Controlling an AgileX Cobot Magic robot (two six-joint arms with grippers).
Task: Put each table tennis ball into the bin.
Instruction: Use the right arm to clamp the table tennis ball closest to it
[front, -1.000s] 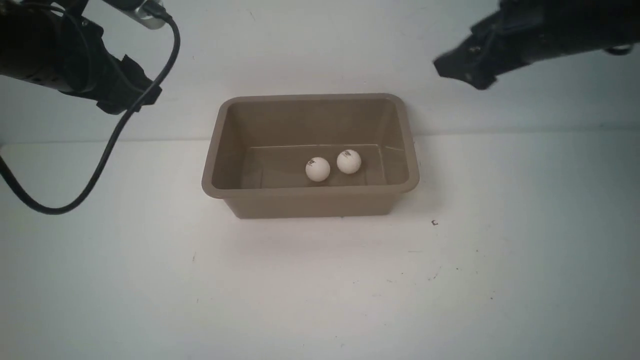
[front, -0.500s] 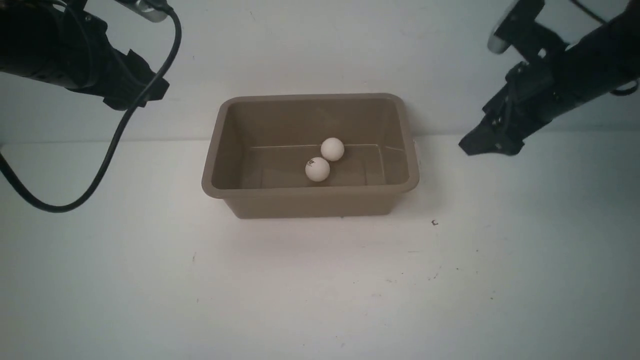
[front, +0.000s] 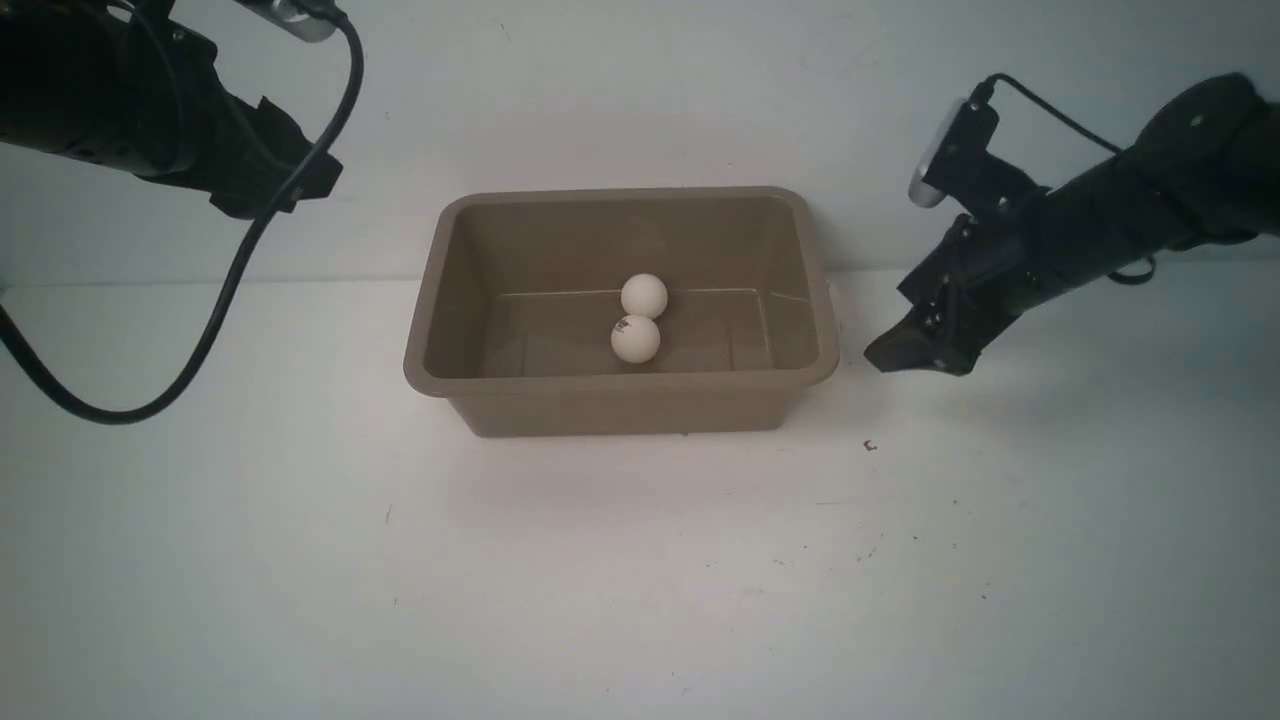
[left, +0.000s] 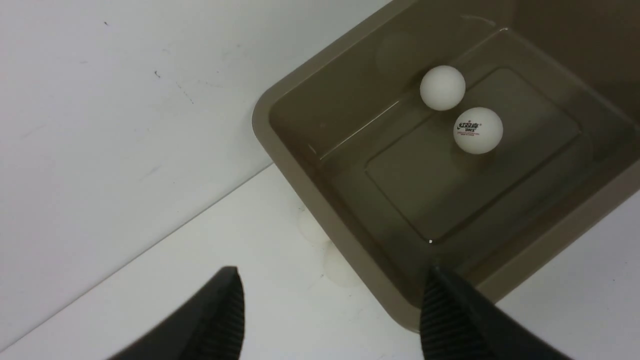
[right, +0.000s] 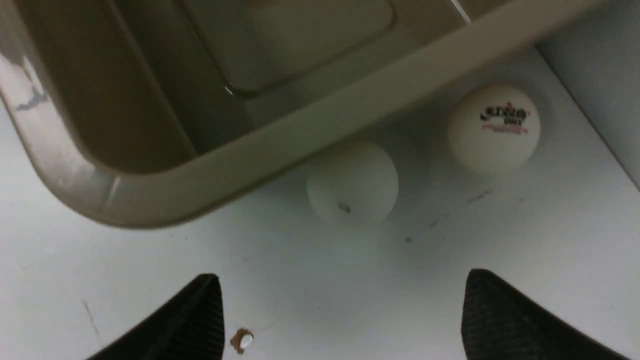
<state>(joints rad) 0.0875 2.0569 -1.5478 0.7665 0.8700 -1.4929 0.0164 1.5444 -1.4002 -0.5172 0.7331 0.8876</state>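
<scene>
I see two table tennis balls (front: 635, 339) in the bin (front: 620, 405). Beside its three o'clock side is my spread, empty right gripper (right: 345, 300). Left gripper (left: 334, 280), ten o'clock, likewise spread, empty.

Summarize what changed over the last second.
The right gripper swung down from high up to low beside the right wall of the bin, jaws open and empty. One ball rolled left and back, ending behind the logo ball. Bin, logo ball and left arm hardly moved.
</scene>
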